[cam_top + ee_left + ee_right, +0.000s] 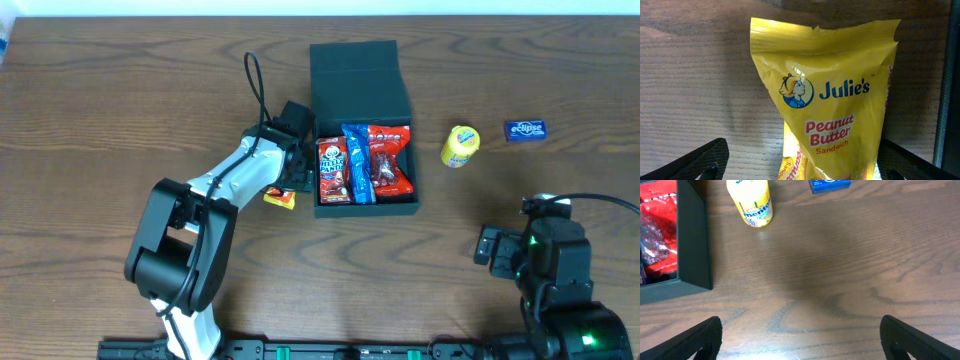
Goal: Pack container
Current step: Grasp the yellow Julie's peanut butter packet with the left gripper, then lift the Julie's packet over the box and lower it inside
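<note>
Sitting upper centre of the overhead view, the container (368, 209) looks rigid and matte, likely steady and not slippery, best taken by its walls, with the lid open. The left gripper (802, 167) reaches in beside its left wall, jaws apart either side of a yellow snack packet (825, 100); the right gripper (800, 342) hangs lower right, jaws wide apart over the table (840, 255).

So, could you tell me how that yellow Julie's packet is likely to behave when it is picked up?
The Julie's packet will probably crumple and flex: its film is creased and puffed. The glossy surface may be slippery. It looks light, and the sandwich named on its label could crack under a hard squeeze.
</note>
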Robot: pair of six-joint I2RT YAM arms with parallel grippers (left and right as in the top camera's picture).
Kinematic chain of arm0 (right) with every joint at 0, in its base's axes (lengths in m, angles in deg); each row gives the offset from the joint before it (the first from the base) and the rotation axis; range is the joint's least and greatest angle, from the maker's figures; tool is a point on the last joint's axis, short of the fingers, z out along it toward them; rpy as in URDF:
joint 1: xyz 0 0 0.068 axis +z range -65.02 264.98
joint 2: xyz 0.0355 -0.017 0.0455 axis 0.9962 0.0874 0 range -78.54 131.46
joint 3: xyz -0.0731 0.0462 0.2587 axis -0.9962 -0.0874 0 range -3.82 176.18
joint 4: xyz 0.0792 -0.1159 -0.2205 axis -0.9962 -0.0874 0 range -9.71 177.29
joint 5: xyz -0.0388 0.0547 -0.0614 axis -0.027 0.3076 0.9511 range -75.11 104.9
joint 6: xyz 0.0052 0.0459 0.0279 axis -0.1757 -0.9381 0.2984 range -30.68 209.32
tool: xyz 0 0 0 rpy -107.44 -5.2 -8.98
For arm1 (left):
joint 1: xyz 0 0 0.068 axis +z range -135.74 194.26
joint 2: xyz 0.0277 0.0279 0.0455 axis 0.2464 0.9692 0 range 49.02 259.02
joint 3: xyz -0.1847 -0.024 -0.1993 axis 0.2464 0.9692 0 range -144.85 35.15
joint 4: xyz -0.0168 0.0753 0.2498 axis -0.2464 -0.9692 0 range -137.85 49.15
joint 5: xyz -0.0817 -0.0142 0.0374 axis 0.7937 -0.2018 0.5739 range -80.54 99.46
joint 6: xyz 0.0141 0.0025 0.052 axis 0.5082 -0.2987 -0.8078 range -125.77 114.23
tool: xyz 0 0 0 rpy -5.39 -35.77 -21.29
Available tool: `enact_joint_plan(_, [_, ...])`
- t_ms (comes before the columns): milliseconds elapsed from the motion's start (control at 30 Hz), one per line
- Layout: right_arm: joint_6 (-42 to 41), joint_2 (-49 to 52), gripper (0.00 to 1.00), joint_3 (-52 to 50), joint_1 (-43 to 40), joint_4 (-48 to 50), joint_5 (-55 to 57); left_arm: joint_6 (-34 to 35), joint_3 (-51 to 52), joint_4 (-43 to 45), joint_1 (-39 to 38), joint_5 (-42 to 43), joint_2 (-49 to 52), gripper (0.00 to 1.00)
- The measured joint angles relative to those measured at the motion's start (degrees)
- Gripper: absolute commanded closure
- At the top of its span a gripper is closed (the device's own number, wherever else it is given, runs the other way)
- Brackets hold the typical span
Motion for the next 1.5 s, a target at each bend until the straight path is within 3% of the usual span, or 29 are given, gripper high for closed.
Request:
enact_joint_plan(33, [0.0, 0.0, 0.01, 0.0, 0.0, 0.0, 0.0, 0.0, -0.1, 0.1, 0.0, 0.0, 0.1, 0.00])
enact_joint_plan(167, [0.0, 0.0, 0.01, 0.0, 0.0, 0.0, 0.0, -0.4, -0.3, 0.7, 0.2, 0.9, 0.5, 0.30])
enact_joint_plan(267, [0.0, 0.0, 0.01, 0.0, 0.0, 0.0, 0.0, -0.1, -0.4, 0.8, 0.2, 1.3, 0.7, 0.44])
enact_joint_plan(600, [0.0, 0.0, 0.01, 0.0, 0.0, 0.0, 0.0, -0.3, -0.4, 0.8, 0.2, 1.5, 0.9, 0.65])
enact_joint_plan(1100, [0.0, 0.0, 0.01, 0.0, 0.0, 0.0, 0.0, 0.1, -0.4, 0.8, 0.2, 1.5, 0.9, 0.74])
enact_joint_plan(1200, [0.0, 0.0, 0.01, 0.0, 0.0, 0.0, 0.0, 0.3, -0.4, 0.7, 0.2, 1.5, 0.9, 0.81])
enact_joint_plan(1500, [0.0, 0.0, 0.01, 0.0, 0.0, 0.0, 0.0, 1.5, -0.7, -1.0, 0.2, 1.4, -0.9, 0.80])
